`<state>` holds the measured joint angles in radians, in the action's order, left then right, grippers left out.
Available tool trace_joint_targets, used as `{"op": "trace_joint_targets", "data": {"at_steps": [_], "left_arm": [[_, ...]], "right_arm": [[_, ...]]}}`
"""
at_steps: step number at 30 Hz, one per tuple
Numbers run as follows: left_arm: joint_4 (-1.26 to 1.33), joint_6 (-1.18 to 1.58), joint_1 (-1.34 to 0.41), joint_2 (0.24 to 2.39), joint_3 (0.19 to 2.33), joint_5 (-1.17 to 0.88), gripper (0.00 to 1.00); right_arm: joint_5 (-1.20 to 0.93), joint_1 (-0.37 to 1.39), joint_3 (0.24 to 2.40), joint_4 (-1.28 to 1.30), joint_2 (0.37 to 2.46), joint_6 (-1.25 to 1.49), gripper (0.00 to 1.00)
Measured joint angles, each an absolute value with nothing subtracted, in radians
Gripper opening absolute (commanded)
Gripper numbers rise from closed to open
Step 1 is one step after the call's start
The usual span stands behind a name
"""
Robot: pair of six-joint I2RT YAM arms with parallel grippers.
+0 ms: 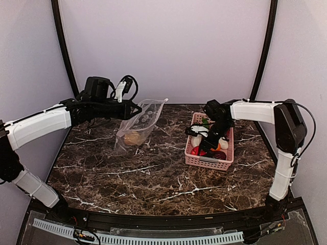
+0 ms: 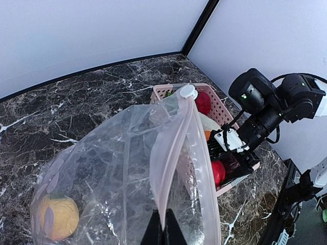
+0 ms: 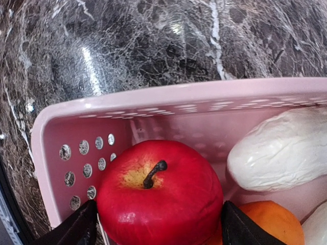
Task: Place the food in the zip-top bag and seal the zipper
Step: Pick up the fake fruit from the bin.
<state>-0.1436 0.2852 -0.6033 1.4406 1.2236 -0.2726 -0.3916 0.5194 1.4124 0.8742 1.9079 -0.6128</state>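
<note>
The clear zip-top bag [image 1: 139,124] hangs open from my left gripper [image 1: 134,109], its bottom resting on the table. In the left wrist view my left gripper [image 2: 164,224] is shut on the whitish zipper strip [image 2: 173,153] at the bag's mouth. A yellow fruit [image 2: 56,217] lies inside at the bottom. My right gripper [image 1: 214,144] reaches down into the pink basket [image 1: 209,162]. In the right wrist view its fingers [image 3: 82,227] press on both sides of a red apple [image 3: 158,199] in the basket corner. A white oblong piece [image 3: 281,153] and an orange [image 3: 265,224] lie beside it.
The pink basket [image 3: 153,97] stands right of the bag on the dark marbled table [image 1: 153,178] and holds several more toy foods. Grey walls close in the back and both sides. The right arm [image 2: 271,107] shows beyond the bag.
</note>
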Motion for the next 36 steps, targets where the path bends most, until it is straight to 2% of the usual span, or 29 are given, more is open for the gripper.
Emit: {"op": "trace_joint_targets", "data": {"at_steps": [3, 5, 11, 18, 28, 36], "left_arm": [[-0.144, 0.285, -0.603, 1.441, 1.224, -0.273, 0.01], [-0.144, 0.285, -0.603, 1.442, 1.224, -0.273, 0.01], [-0.144, 0.285, -0.603, 1.447, 1.224, -0.273, 0.01], [-0.126, 0.284, -0.613, 1.451, 1.224, -0.287, 0.01], [-0.129, 0.346, -0.692, 1.512, 1.247, -0.270, 0.01], [-0.118, 0.448, -0.777, 1.518, 1.300, -0.175, 0.01]], "right_arm": [[-0.390, 0.524, 1.411, 0.869, 1.915, -0.613, 0.55], [-0.390, 0.524, 1.411, 0.870, 1.915, -0.611, 0.52], [-0.385, 0.524, 1.425, 0.893, 1.901, -0.611, 0.49], [-0.442, 0.524, 1.521, 0.928, 1.777, -0.600, 0.47], [-0.676, 0.524, 1.803, 0.931, 1.702, -0.563, 0.47], [-0.877, 0.539, 1.787, 0.758, 1.669, -0.387, 0.47]]}}
